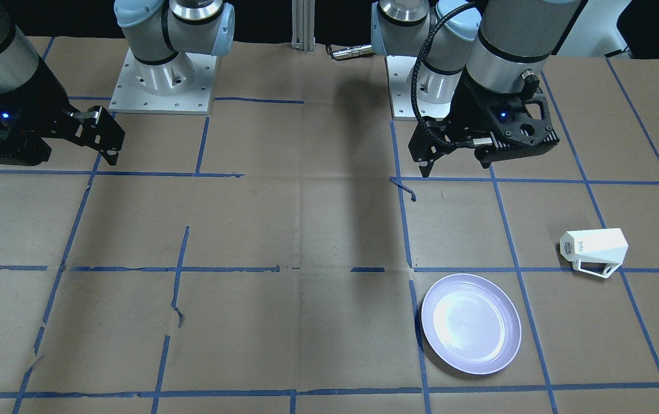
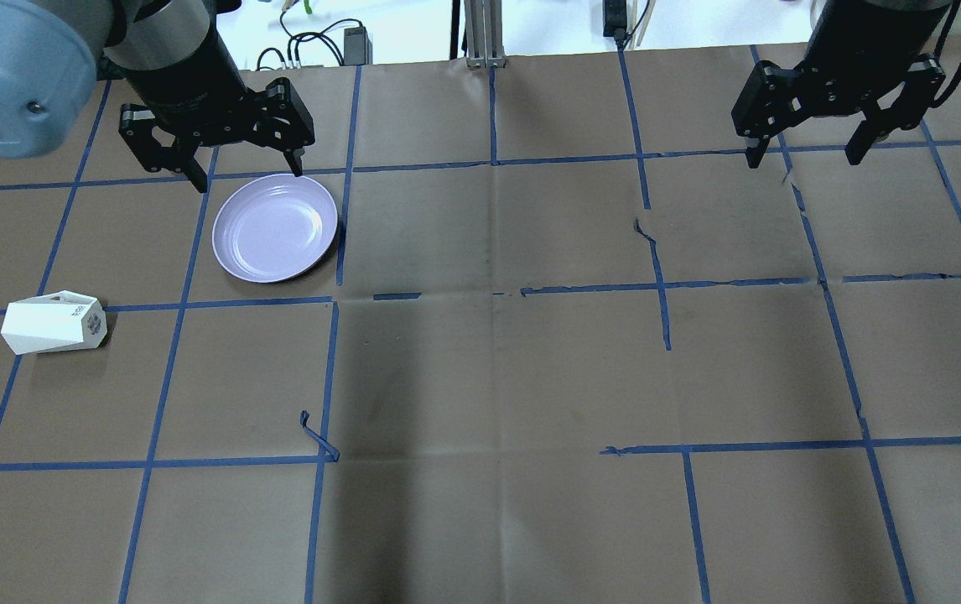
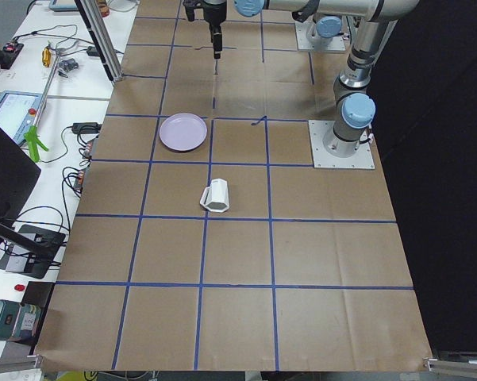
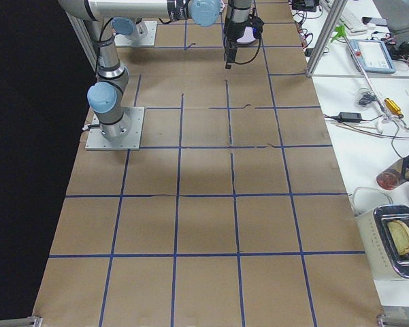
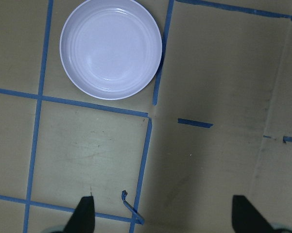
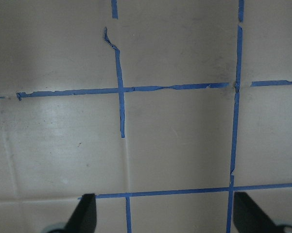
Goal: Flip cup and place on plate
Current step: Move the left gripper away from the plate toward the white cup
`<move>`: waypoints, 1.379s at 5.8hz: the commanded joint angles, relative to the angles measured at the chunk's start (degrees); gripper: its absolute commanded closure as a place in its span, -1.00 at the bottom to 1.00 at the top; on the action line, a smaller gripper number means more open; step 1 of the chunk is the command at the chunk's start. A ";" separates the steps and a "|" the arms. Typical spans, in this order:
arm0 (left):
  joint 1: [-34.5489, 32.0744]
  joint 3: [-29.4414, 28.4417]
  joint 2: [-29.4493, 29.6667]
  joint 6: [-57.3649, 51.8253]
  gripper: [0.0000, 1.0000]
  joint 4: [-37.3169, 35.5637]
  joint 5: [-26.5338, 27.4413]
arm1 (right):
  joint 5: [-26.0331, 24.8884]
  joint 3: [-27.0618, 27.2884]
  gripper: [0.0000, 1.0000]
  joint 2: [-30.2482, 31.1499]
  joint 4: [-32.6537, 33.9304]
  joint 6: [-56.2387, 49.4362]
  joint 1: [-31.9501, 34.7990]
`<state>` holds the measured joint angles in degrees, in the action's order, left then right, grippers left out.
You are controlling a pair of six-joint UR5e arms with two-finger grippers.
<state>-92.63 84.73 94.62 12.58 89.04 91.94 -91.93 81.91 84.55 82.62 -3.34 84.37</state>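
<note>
The white faceted cup (image 1: 594,247) lies on its side on the brown paper, handle resting on the table, its lettered base end pointing toward the plate side. It also shows in the overhead view (image 2: 53,323) and the exterior left view (image 3: 217,195). The lavender plate (image 1: 471,324) sits flat and empty, also in the overhead view (image 2: 275,227) and the left wrist view (image 5: 111,47). My left gripper (image 2: 249,176) hangs open and empty above the table, at the plate's side away from the cup. My right gripper (image 2: 802,158) is open and empty, far across the table.
Blue tape lines grid the paper; a loose curl of tape (image 2: 317,436) sticks up near the left arm's base (image 1: 416,86). The right arm's base (image 1: 163,80) is bolted at the table's robot side. A bench with tools and cables (image 3: 40,119) runs along the far edge.
</note>
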 commanded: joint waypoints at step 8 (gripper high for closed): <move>21.08 -1.49 -0.76 -21.00 -0.99 1.40 -0.44 | 0.00 0.00 -1.00 0.00 0.00 0.00 0.00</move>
<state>-79.61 83.80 93.36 0.15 90.50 91.92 -91.93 81.91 84.55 82.62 -3.34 84.38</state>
